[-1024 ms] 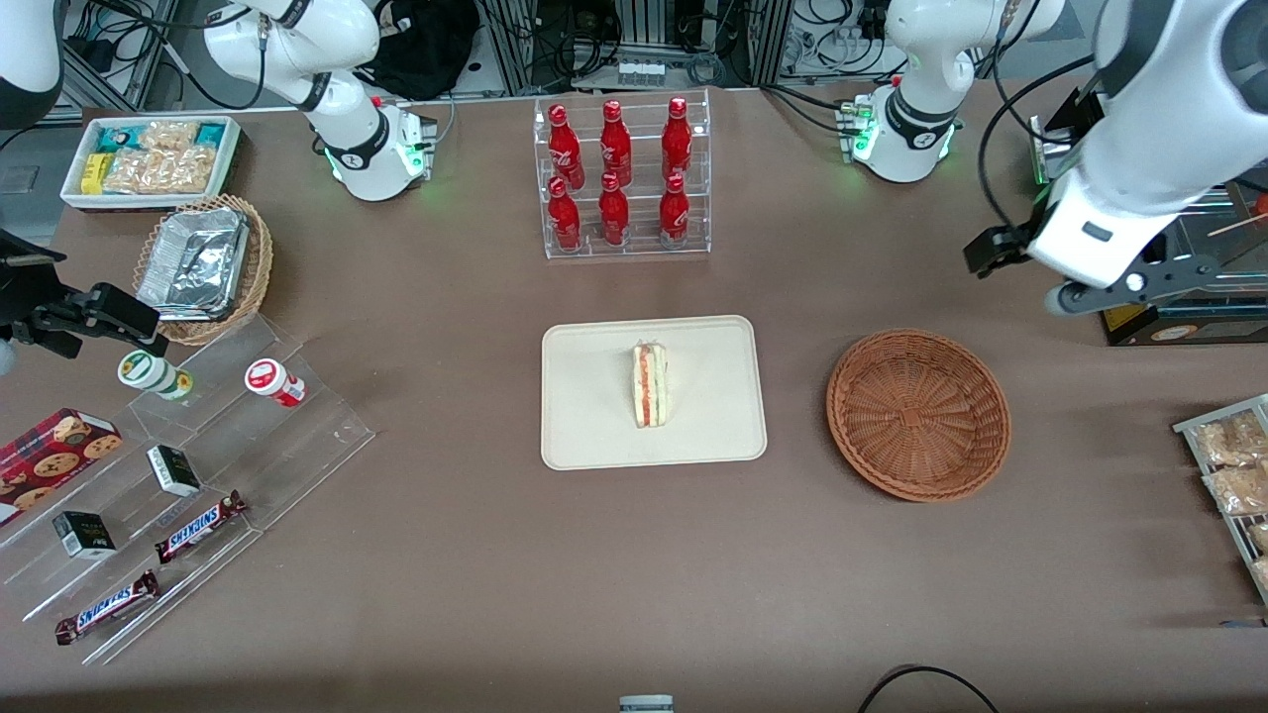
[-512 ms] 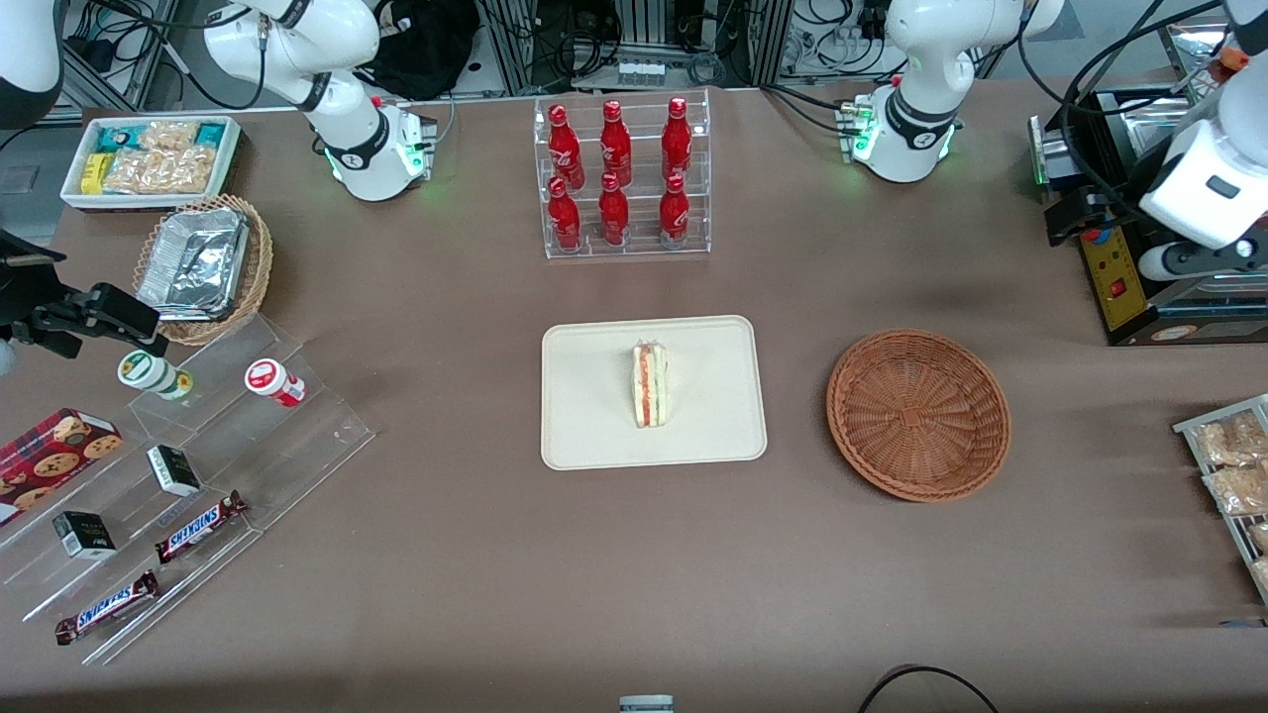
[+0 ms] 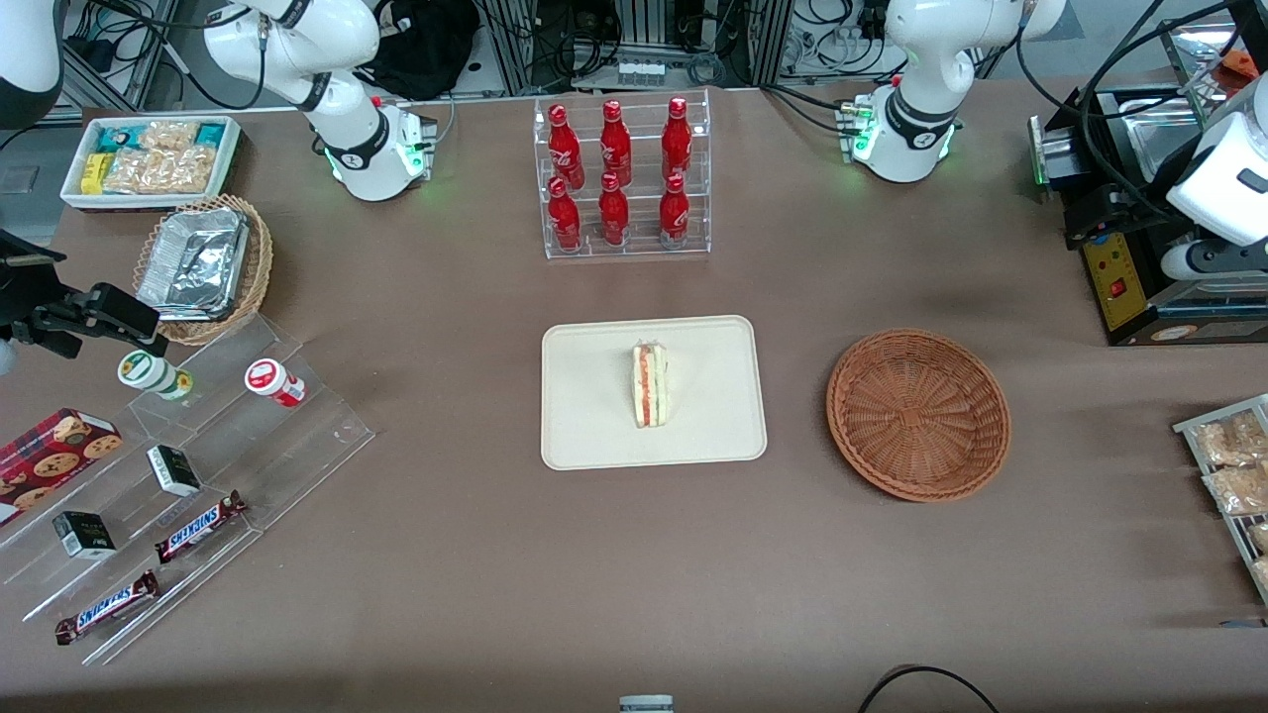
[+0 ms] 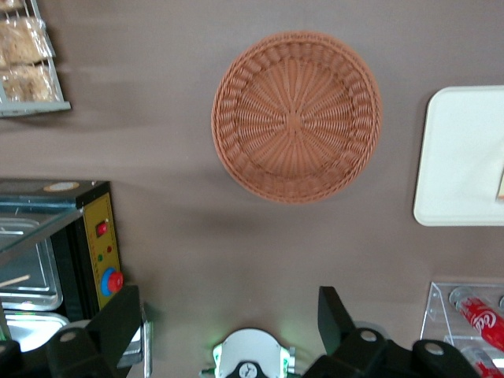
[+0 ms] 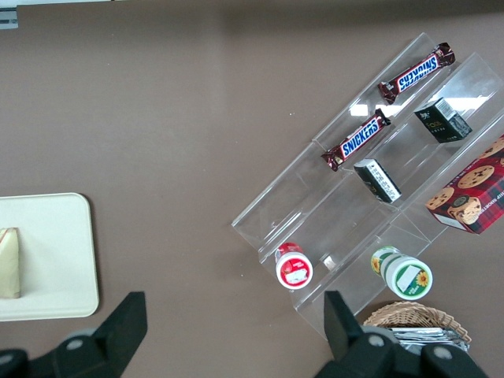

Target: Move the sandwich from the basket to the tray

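Retreating further toward its own end of the table since half a second ago, the working arm is now hanging high over the black machine [image 3: 1139, 267] there, while nothing else on the table has shifted. The sandwich [image 3: 650, 384] is lying on its side near the middle of the tray [image 3: 594, 436], its red-orange and green filling facing up, touching nothing but the tray floor. The tray is sitting at the table's centre, nearer the front camera than the clear rack of red bottles [image 3: 620, 178]. The basket [image 3: 918, 414] is resting beside the tray, toward the working arm's end, apart from it and holding nothing. The gripper [image 4: 228, 323] is showing in the left wrist view as two dark fingers [image 4: 118, 315] spread wide apart, gripping nothing and touching nothing, hovering well above the brown tabletop with the basket and a corner of the tray below. In the front view the gripper itself is in sight toward the picture's right edge. Bagged snacks on a wire rack [image 3: 1228, 475] are lying near the basket, closer to the working arm's end.
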Robot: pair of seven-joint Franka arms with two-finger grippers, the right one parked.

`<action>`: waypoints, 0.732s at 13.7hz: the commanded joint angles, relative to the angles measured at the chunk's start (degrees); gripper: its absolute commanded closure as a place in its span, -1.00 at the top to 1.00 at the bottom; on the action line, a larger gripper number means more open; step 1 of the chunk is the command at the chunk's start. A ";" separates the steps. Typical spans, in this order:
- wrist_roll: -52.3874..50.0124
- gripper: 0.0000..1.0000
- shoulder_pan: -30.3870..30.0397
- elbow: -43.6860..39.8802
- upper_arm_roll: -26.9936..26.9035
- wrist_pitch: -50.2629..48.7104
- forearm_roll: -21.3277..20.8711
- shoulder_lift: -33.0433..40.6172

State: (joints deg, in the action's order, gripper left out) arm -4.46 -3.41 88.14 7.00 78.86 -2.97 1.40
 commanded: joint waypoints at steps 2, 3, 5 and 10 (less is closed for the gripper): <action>0.77 0.99 -1.41 -2.09 -0.14 0.77 0.51 -2.01; 0.86 0.99 -1.68 -2.96 -0.14 0.85 0.60 -2.36; 0.33 0.99 -1.77 -5.16 0.03 0.42 0.51 -3.94; 0.33 0.99 -2.21 -5.26 0.03 0.41 0.60 -3.86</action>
State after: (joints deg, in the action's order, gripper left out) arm -4.46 -5.20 84.59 6.87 80.10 -2.97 -1.71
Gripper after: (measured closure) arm 0.004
